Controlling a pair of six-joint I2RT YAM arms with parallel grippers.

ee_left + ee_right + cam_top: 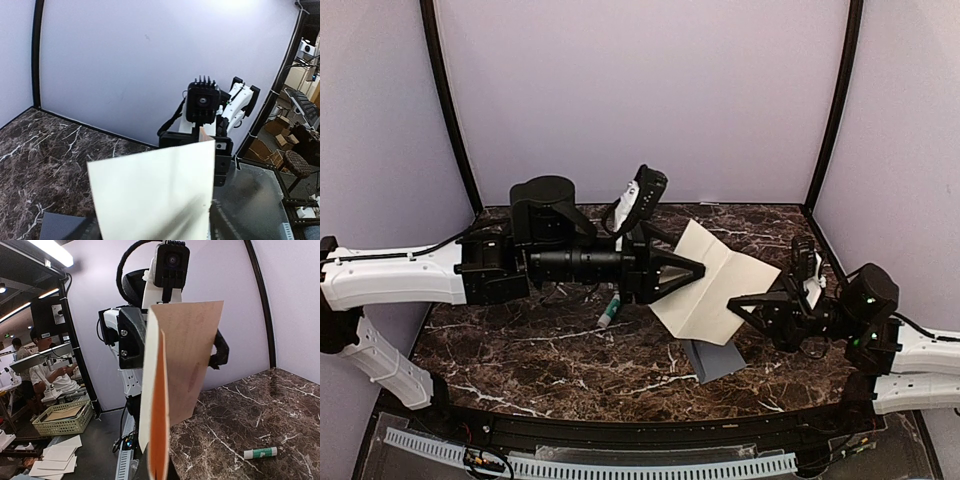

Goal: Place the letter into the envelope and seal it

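While the right pincer (736, 303) grips it, the letter (713, 282) (folded) stands upright.

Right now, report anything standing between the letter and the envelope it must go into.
Nothing visible does. The letter hangs in the air above the envelope, which lies flat, partly hidden beneath it. The glue stick lies off to the left.

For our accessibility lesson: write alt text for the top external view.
A folded tan paper letter hangs above a dark marble table, pinched at its right edge by the right gripper, with the left gripper at its left edge. A blue-grey paper envelope lies below it; a small white-and-green glue stick lies further left.
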